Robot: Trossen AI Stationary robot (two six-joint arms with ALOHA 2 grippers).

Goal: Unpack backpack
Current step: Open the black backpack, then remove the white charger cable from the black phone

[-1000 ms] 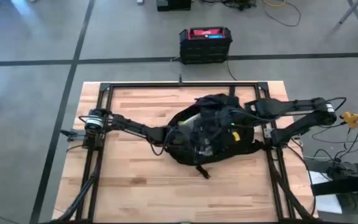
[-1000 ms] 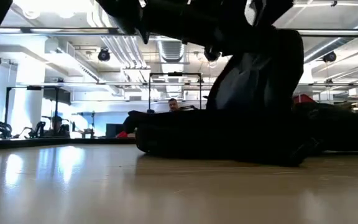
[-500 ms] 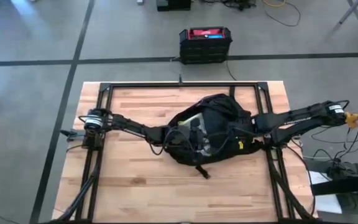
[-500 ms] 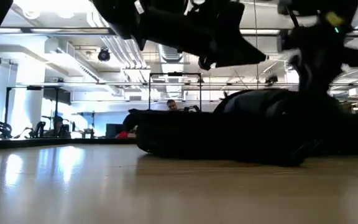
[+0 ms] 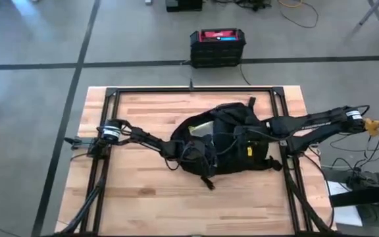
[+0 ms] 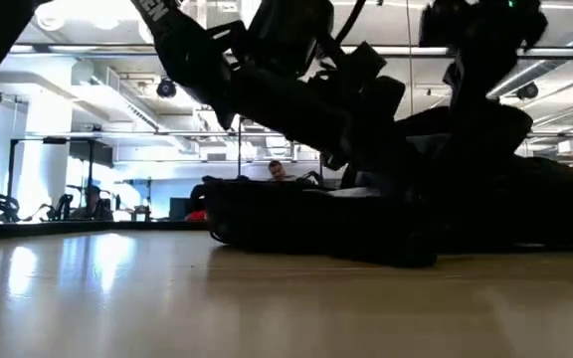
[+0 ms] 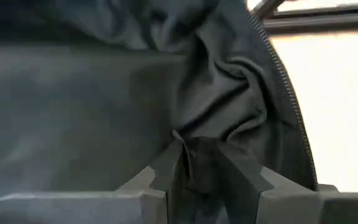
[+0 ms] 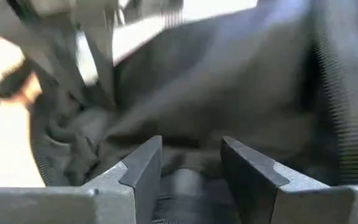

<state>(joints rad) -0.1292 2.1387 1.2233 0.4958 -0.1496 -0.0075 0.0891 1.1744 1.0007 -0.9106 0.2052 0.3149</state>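
Where it lies: the backpack (image 5: 226,141) rests on the wooden counter (image 5: 137,191), around the middle and a little toward the right edge.
Backpack look: soft black fabric, rounded and slumped, with crumpled folds; black straps trail off toward the counter's near edge, and a small yellow tag shows on its right part. A pale patch shows at its upper left, where the fabric is opened.
Backpack from counter height: a low dark mound (image 6: 366,224) with both arms coming down onto it.
Zip: a line of zipper teeth (image 7: 284,93) curves along the fabric's edge in the left wrist view.
Left hand: the left hand (image 7: 197,165) is at the backpack's left side, its fingers (image 7: 166,171) drawn close, pinching a bunched fold of the black fabric.
Right hand: the right hand (image 8: 191,165) is at the backpack's right side, fingers (image 8: 143,165) apart, pointing at dark fabric.
Beyond the counter: a black box with a red top (image 5: 217,46) stands on the floor past the far edge.
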